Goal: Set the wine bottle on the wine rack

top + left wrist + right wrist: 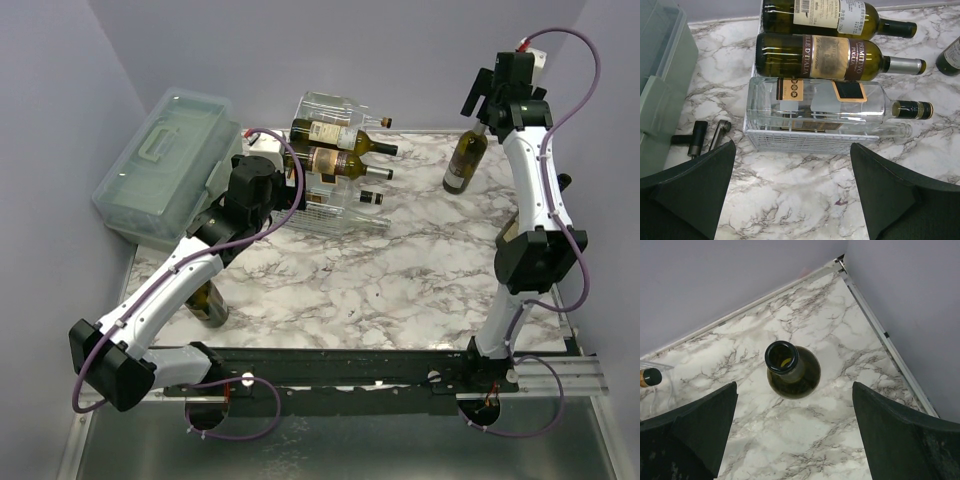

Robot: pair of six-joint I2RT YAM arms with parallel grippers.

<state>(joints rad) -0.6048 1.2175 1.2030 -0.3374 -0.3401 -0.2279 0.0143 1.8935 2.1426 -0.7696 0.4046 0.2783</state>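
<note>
A: Bottle count?
B: Eight. Five lie on the wine rack (330, 215): two dark, three clear. Three are on the marble table (400, 280): the wine bottle (792, 371) back right, a second bottle (210, 303) by the left arm, a third partly hidden by the right arm.
A: Grippers?
B: Right gripper (794, 390) is above the wine bottle, jaws wide apart, no contact. Left gripper (792, 150) faces the rack, jaws apart, empty.
A: Wrist-only stuff?
B: Left cam: small black-and-metal tool (700, 137) btwn rack & storage box (660, 75), unseen from the top cam. Right cam: bottle mouth's uncorked.
</note>
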